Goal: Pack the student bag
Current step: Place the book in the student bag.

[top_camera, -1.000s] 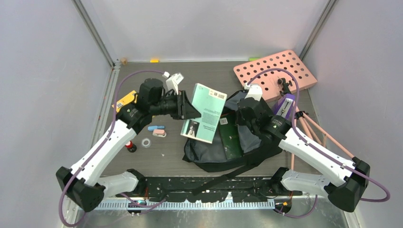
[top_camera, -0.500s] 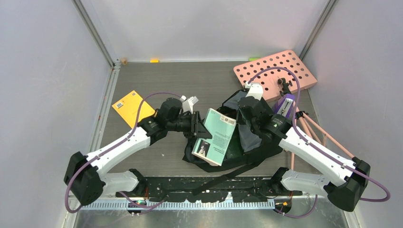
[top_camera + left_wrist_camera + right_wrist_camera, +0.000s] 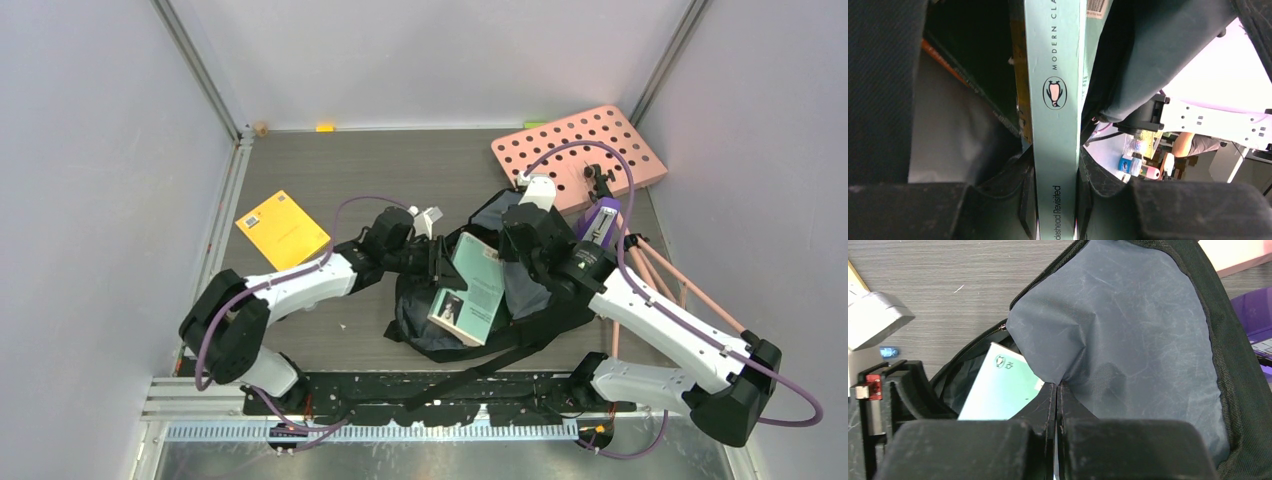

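Observation:
The black student bag [image 3: 420, 335] with grey lining lies open at the table's middle right. My left gripper [image 3: 440, 262] is shut on a teal paperback book [image 3: 470, 290] and holds it partly inside the bag's mouth; the left wrist view shows the book's spine [image 3: 1055, 100] clamped between the fingers, with a dark book beside it inside. My right gripper [image 3: 512, 262] is shut on the bag's grey lining flap [image 3: 1128, 330] and holds it up; the teal book [image 3: 998, 390] shows under the flap.
A yellow booklet [image 3: 282, 228] lies on the table to the left. A pink board with round holes [image 3: 580, 155] lies at the back right, a purple item [image 3: 600, 222] beside it. Pink rods [image 3: 660, 275] lie at the right edge.
My left gripper has carried the teal book right and down, from above the table's middle into the bag's opening. My right gripper has stayed on the flap.

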Available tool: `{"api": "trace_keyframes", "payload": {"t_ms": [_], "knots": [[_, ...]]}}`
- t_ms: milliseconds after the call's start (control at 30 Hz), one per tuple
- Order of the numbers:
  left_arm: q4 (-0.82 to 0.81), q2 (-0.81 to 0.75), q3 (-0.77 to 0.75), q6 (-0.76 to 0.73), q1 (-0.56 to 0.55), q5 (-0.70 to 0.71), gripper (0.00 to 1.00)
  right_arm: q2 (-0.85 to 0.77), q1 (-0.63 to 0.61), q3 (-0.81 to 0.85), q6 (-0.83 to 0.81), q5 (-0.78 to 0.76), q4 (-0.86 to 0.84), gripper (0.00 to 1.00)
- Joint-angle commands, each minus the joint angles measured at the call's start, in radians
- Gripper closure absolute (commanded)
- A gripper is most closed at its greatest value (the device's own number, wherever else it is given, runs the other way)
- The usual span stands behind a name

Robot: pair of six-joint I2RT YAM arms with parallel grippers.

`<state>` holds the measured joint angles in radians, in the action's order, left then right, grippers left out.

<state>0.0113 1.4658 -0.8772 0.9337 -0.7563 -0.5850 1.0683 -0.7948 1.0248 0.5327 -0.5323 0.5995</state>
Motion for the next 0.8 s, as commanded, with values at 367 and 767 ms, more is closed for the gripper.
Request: {"api": "trace_keyframes", "payload": {"t_ms": [367, 767], "knots": [[-0.348, 0.12, 0.054, 0.076, -0.027, 0.339, 1.0, -0.074, -0.001, 0.066, 0.022, -0.054, -0.124, 1.0], [-0.316, 0.193, -0.005, 0.083, -0.173, 0.669, 1.0, -0.073, -0.001, 0.046, 0.021, -0.052, -0.147, 1.0]]}}
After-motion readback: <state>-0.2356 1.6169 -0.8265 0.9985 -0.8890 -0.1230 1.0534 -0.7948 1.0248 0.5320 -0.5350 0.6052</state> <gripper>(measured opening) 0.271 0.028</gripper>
